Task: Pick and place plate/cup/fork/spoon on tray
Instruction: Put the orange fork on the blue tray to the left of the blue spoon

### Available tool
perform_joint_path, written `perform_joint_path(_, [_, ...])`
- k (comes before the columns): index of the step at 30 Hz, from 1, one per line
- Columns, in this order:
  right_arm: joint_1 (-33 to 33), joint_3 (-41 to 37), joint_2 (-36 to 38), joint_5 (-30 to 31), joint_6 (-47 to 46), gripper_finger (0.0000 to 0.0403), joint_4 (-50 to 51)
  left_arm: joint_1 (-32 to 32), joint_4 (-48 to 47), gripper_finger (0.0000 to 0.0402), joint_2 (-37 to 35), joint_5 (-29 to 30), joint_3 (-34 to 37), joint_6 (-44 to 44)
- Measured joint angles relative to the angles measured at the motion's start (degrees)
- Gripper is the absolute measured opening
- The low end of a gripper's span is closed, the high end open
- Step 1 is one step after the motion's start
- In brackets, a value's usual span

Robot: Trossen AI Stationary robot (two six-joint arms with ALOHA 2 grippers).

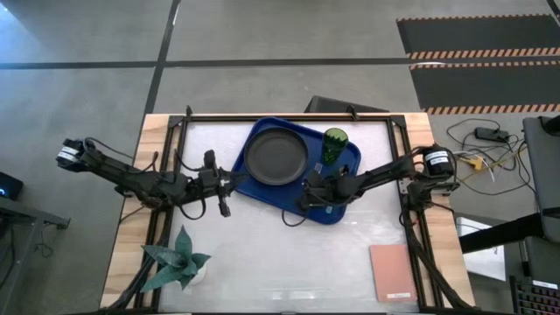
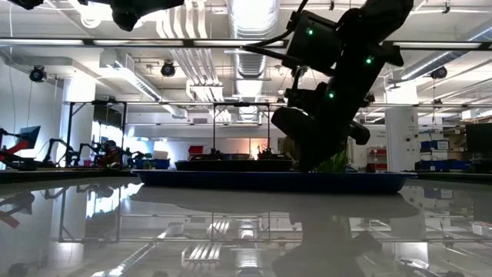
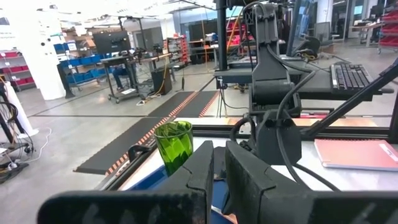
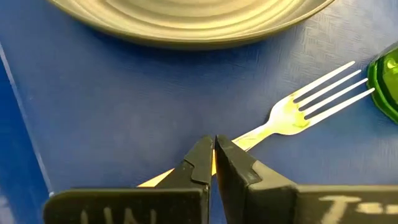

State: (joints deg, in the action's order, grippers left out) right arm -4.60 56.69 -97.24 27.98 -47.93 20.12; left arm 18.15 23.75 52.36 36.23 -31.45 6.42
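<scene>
Two dark arms are reaching in over the table [image 1: 289, 254] from opposite sides, and the right gripper [image 4: 213, 163] is the one at work; it is sitting low over the blue tray [image 1: 346, 208], its fingers [image 4: 198, 167] clenched tight on the orange handle of the fork [image 4: 298, 112]; the handle is showing as a thin orange sliver just beside the fingertips, while the silver tines are stretching out ahead of the gripper and pointing toward the green cup [image 4: 387, 81]; the fork is lying on the tray floor, its tines close to the cup's base but apart from it as far as the right wrist view is showing; the plate [image 1: 276, 156] is resting on the tray just beyond the gripper, on the side away from the cup, its dark rim filling the far edge of the right wrist view; the cup [image 1: 334, 142] is standing upright at the tray's far corner, beside the plate; the left gripper [image 3: 217, 171] is hovering off the tray's near left edge, well apart from the fork, its two fingers pressed nearly together and grasping nothing; ahead of it the left wrist view is showing the cup [image 3: 174, 144] and the right arm's wrist beyond; a pale teal spiky plant [image 1: 178, 261] is sitting near the left arm's side of the table, and a pink pad [image 1: 392, 273] is lying at the near right corner, well behind the right gripper.
</scene>
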Motion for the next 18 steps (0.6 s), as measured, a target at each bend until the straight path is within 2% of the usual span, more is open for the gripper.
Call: perform_joint_path(18, [0.0,-0.1,-0.5,0.1,0.8,0.0008,1.3,0.0,-0.4,0.0024,0.0,0.0,0.0,0.0])
